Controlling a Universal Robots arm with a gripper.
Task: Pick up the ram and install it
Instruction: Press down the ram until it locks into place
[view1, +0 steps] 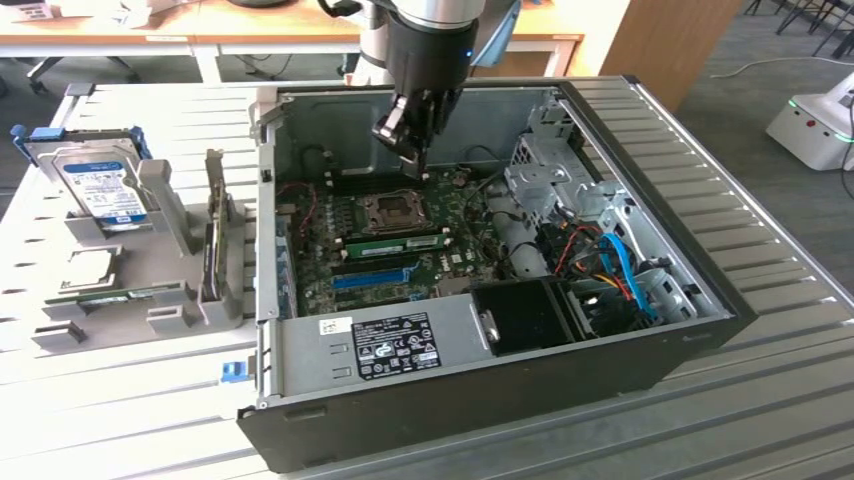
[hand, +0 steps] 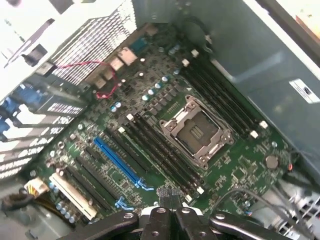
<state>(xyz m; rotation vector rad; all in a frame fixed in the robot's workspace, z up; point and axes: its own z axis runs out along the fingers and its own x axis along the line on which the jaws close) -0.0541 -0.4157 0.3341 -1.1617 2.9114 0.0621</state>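
My gripper (view1: 411, 160) hangs inside the open computer case, above the motherboard (view1: 461, 215) just behind the CPU socket (view1: 396, 208). Its fingers are shut, with nothing seen between them. In the wrist view the gripper (hand: 167, 210) points down at the dark memory slots (hand: 165, 155) beside the socket (hand: 195, 131). One thin green ram stick (view1: 396, 243) stands in a slot just in front of the socket, below the gripper and apart from it. Another thin green stick (view1: 114, 295) lies flat in the grey rack (view1: 220, 310) outside the case, on the exterior view's left.
The rack also holds a hard drive (view1: 107, 190), a CPU chip (view1: 83, 268) and an upright expansion card (view1: 214, 240). Inside the case are a bright-blue slot (view1: 371, 277), a black fan (view1: 534, 312), cables (view1: 627, 275) and a drive cage (view1: 547, 160). The case walls (view1: 674, 215) ring the board.
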